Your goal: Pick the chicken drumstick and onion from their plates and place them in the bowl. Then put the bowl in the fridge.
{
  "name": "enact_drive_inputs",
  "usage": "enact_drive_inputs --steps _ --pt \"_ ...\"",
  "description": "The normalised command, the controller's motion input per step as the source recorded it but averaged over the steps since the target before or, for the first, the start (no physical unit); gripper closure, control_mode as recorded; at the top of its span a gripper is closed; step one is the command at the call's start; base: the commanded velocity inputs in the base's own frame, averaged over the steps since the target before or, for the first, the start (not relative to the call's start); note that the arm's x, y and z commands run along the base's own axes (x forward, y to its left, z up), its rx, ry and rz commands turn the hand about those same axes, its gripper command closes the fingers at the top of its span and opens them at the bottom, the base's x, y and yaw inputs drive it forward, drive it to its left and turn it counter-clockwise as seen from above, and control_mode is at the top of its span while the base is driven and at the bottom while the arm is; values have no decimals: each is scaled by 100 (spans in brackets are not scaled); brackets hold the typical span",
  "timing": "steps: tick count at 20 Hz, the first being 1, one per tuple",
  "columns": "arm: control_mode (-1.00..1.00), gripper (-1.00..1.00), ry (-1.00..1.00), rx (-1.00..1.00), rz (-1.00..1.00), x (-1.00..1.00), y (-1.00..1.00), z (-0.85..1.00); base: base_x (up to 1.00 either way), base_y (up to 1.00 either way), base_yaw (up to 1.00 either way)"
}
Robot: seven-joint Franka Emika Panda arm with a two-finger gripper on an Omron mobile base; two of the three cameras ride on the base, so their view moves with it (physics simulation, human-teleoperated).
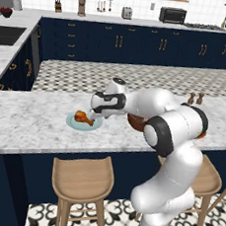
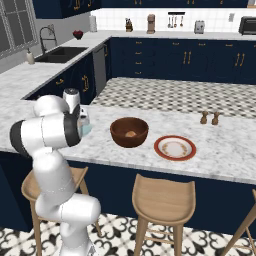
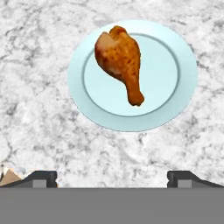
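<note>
The chicken drumstick (image 3: 119, 59) lies on the light blue plate (image 3: 162, 74), on the marble island counter. My gripper (image 3: 112, 178) hangs open just above and beside the plate, with nothing between its fingers. From the left base view, the gripper (image 1: 96, 116) is at the right edge of the plate (image 1: 79, 125), close to the drumstick (image 1: 83, 117). The dark brown bowl (image 2: 129, 131) stands to the right, with the small tan onion (image 2: 130, 133) inside it. The red-rimmed plate (image 2: 174, 148) beside the bowl is bare. The fridge is out of view.
Two small brown shakers (image 2: 209, 118) stand at the back of the island. Wooden stools (image 1: 82, 181) are tucked under its front edge. A sink (image 2: 60, 54) sits in the far counter, with navy cabinets below.
</note>
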Motion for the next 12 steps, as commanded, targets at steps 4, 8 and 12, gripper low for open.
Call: enact_drive_inputs --steps 4,8,12 --pt "-100 -100 12 0 3 69 14 -37 0 0 0" --pt "-100 -100 11 -1 1 69 26 -51 0 0 0" --pt "-100 -100 10 -1 1 49 30 -42 0 0 0"
